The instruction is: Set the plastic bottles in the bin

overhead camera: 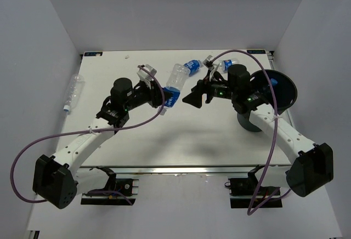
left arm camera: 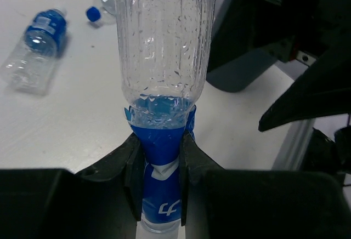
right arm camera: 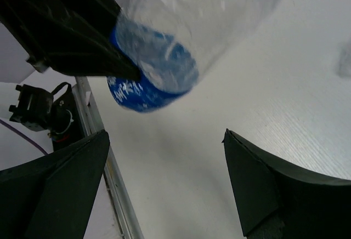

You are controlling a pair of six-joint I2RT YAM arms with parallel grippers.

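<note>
Left pincer [left arm camera: 160, 159] is clamped on the blue label band of the held bottle [left arm camera: 162, 52]. The label is creased and squeezed narrow between the black fingers. The clear ribbed body, droplets on its wall, projects ahead.

Right pincer [right arm camera: 164, 135] is spread wide and holds nothing. Its tips face the held bottle, near but apart.

Top view, and in part left wrist view: the bin [overhead camera: 284, 88], round, black and wide-rimmed, sits at the right side of the white worktop [overhead camera: 181, 135], partly under the right arm. The held bottle is well left of it, over mid-worktop. Second bottle [overhead camera: 192, 65] and third bottle [overhead camera: 227, 63] lie near the far edge. Fourth bottle [overhead camera: 72, 91] lies at the left edge by the wall.

Right wrist view only: the label end from below, blurred.
</note>
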